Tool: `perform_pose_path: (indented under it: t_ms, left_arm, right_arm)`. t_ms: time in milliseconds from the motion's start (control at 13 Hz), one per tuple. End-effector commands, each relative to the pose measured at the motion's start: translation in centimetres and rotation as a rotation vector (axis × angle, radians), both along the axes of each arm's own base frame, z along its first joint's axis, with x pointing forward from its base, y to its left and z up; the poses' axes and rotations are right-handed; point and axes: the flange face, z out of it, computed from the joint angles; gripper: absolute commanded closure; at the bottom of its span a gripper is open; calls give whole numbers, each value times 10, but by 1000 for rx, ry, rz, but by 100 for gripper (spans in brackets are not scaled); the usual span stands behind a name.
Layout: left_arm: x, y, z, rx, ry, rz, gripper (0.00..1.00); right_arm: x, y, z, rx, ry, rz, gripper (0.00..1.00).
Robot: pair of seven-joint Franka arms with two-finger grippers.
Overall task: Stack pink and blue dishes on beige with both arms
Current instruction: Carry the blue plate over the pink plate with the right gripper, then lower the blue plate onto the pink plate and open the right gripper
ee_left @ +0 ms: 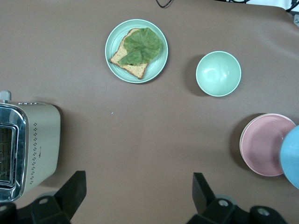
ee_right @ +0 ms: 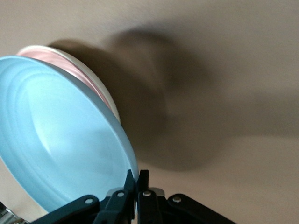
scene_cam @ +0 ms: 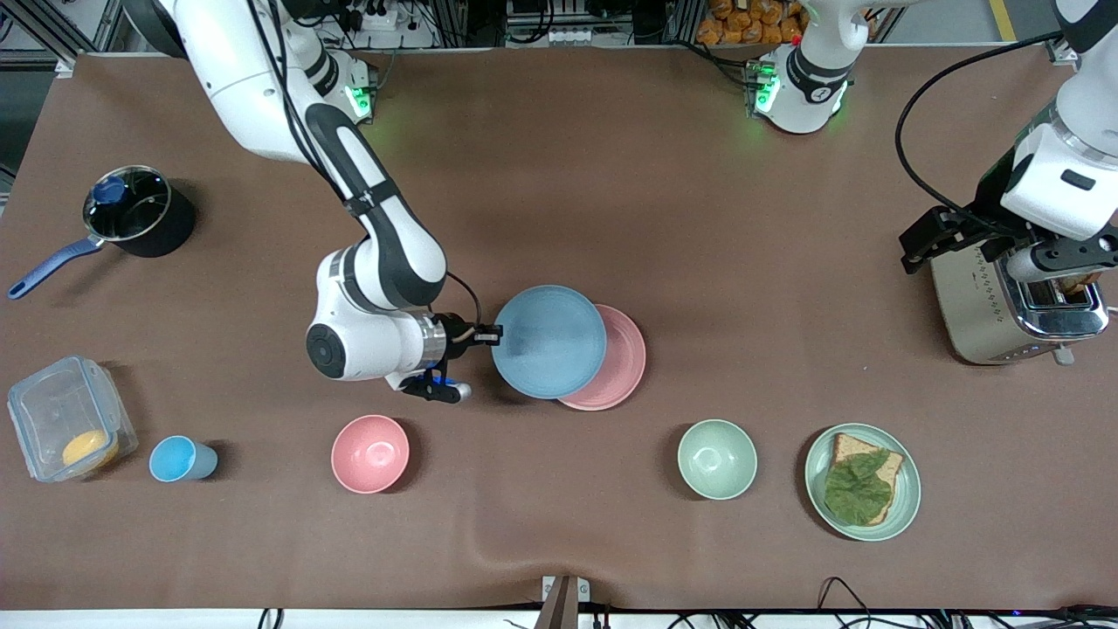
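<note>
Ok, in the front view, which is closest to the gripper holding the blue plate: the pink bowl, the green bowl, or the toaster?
From the right gripper, shut on the blue plate:
1. Pink bowl, toward the right arm's end, nearer the front camera.
2. Green bowl, toward the left arm's end.
3. Toaster, at the left arm's end.

The front view looks steeply down on the whole bench [scene_cam: 699,218], the left wrist view looks down from high above the table, the right wrist view sits close against its gripper [ee_right: 136,179], and all three share the blue plate [scene_cam: 548,342].
</note>
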Motion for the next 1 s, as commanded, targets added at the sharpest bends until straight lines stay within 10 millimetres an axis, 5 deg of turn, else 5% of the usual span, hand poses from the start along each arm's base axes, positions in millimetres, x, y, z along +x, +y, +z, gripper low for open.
perform_pose_path:
  t_ms: [0, 462, 846, 923]
  left_arm:
    - [-8, 5, 6, 0, 15, -24, 0]
    - [-9, 14, 1, 10, 48, -37, 0]
    - [-5, 28, -4, -16, 61, -10, 0]
    - [-5, 28, -4, -16, 61, -9, 0]
  right_arm:
    - [7, 22, -9, 33, -19, -44, 100]
    - [-1, 51, -25, 56, -42, -74, 100]
    - [-4, 53, -34, 51, -36, -74, 100]
    - [-4, 53, -35, 51, -34, -75, 52]
